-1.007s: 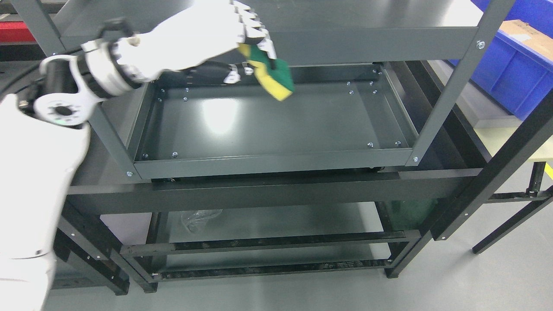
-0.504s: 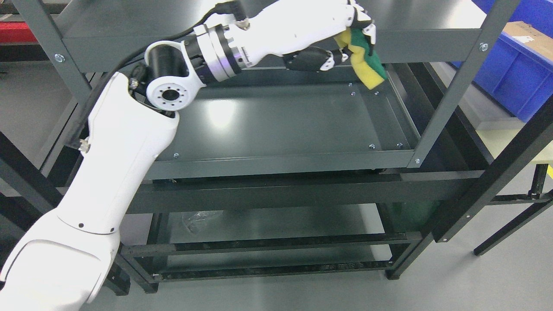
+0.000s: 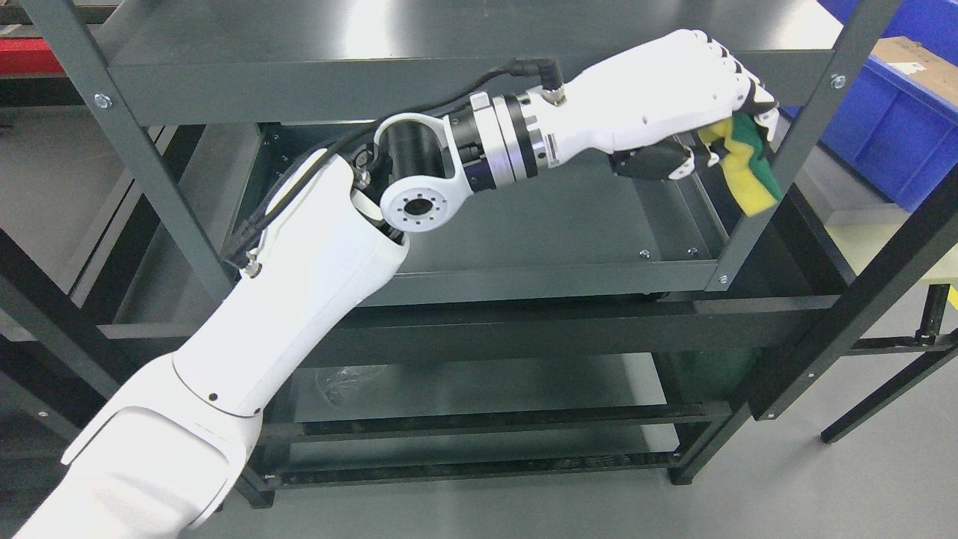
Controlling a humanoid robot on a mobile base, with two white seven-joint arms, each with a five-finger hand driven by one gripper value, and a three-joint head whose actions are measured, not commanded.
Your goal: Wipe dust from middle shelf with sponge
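My left hand (image 3: 722,123) is shut on a yellow and green sponge (image 3: 745,168). The arm reaches from the lower left across the rack to its right side. The sponge hangs below the fingers (image 3: 752,93), over the right rim of the middle shelf (image 3: 561,224), next to the rack's front right post (image 3: 793,150). The sponge is above the shelf floor and I cannot tell whether it touches the rim. The middle shelf is a dark grey metal tray with raised edges. My forearm covers much of its left and centre.
The hand is in front of the top shelf's front edge. A lower shelf (image 3: 486,389) holds a crumpled clear plastic bag (image 3: 344,378). A blue bin (image 3: 898,112) with a cardboard box stands to the right. A black frame leg (image 3: 861,292) crosses at right.
My left hand has swept the sponge from the shelf's back middle, across the back, to the right edge beside the front right post. The arm has stretched far over the shelf.
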